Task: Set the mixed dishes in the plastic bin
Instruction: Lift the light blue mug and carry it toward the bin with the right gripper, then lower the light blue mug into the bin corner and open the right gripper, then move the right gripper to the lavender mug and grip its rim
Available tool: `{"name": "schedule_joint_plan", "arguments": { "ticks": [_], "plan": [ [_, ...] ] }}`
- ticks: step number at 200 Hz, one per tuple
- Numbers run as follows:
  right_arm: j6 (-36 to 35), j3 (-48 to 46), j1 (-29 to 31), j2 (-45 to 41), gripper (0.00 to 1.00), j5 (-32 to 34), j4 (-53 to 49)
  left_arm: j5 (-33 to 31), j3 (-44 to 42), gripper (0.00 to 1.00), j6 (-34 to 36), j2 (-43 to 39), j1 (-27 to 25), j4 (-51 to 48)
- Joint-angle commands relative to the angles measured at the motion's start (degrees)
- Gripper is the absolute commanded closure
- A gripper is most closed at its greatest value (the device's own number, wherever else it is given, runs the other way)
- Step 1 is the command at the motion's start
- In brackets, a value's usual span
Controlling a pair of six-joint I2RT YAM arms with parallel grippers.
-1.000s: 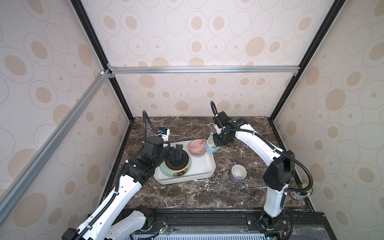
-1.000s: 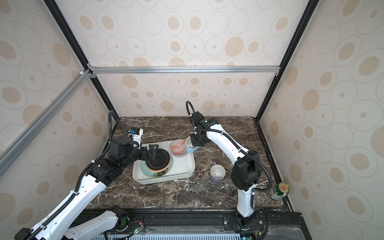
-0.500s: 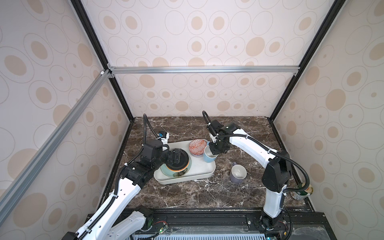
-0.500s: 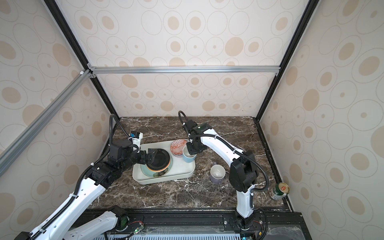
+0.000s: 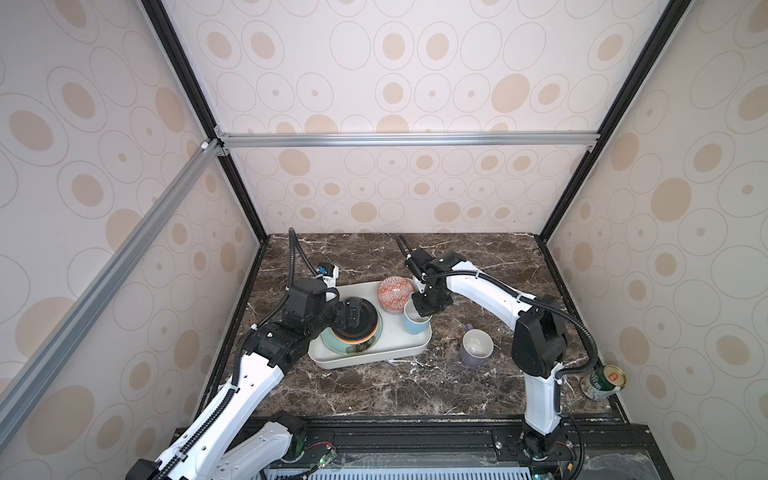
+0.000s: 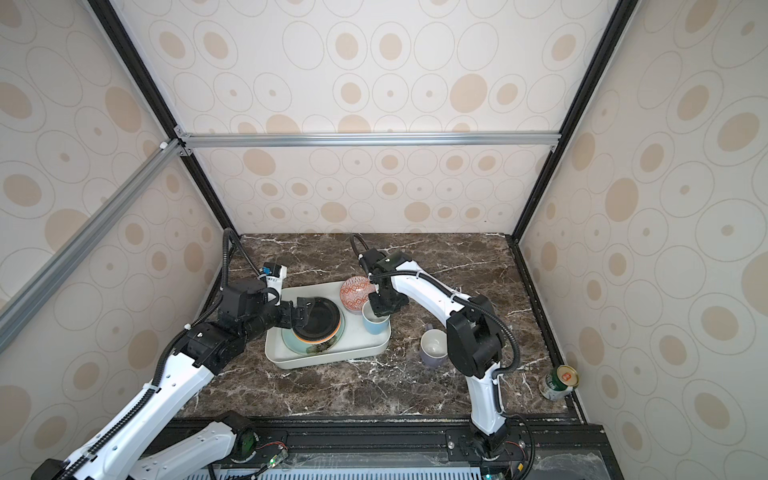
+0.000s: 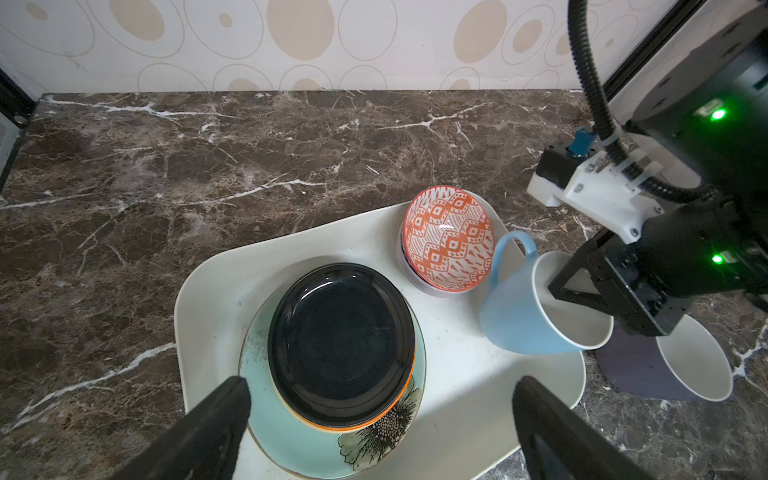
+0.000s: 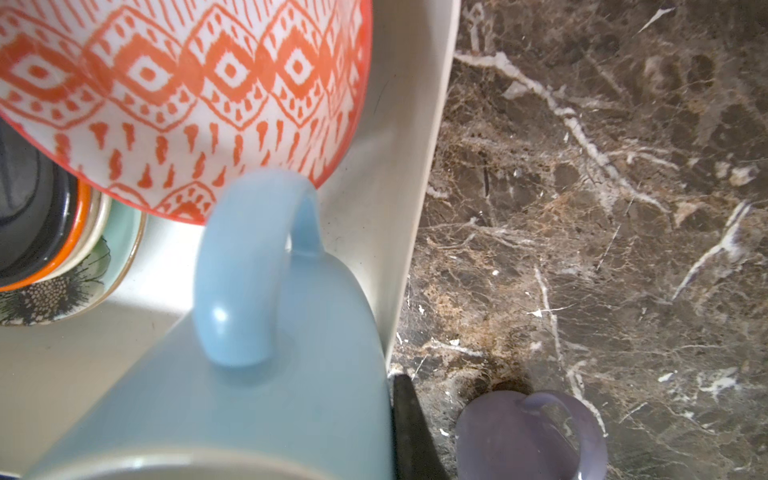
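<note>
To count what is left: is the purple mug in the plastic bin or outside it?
Outside. The purple mug stands upright on the marble table, apart from the plastic bin.

Two mugs [image 5: 415, 326] [image 5: 477, 349], two bowls [image 7: 449, 237] [image 7: 436, 292], at least three plates [image 7: 340, 340] [image 7: 291, 440] [image 8: 93, 235], one bin [image 5: 370, 362], one can [image 5: 604, 380].

Only a sliver of the lavender bowl [image 7: 432, 291] shows under the red-patterned bowl [image 7: 446, 237]; the purple mug [image 8: 528, 436] is cropped.
</note>
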Motion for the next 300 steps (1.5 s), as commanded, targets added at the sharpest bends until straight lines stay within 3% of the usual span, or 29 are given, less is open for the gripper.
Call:
{"name": "schedule_joint_plan", "arguments": {
  "ticks": [1, 70, 170, 230, 270, 300],
  "plan": [
    [0.05, -0.66, 0.04, 0.46, 0.93, 0.60, -0.25, 0.54, 0.38, 0.01, 1.39, 0.21, 0.60, 0.51],
    [0.22, -2.18, 0.14, -0.35, 0.91, 0.60, -0.35, 1.14, -0.07, 0.01, 1.54, 0.57, 0.88, 1.20],
    [0.31, -1.95, 0.57, -2.93, 0.66, 1.69, -0.38, 1.06, -0.70, 0.01, 1.39, -1.32, 1.10, 0.46],
    [-0.02, 0.85, 0.42, -8.99, 0.53, 9.34, -5.04, 1.74, -0.08, 0.01, 1.23, -1.55, 1.04, 0.48],
    [0.86, -5.62, -2.01, -15.30, 0.51, 12.19, -5.89, 3.76, 0.01, 0.01, -1.37, 0.20, 1.12, 2.63],
    [2.43, -14.20, -4.80, -22.48, 0.50, 12.28, -4.67, 11.82, -1.09, 0.01, -4.83, 3.45, 0.25, 8.11]
  ]
}}
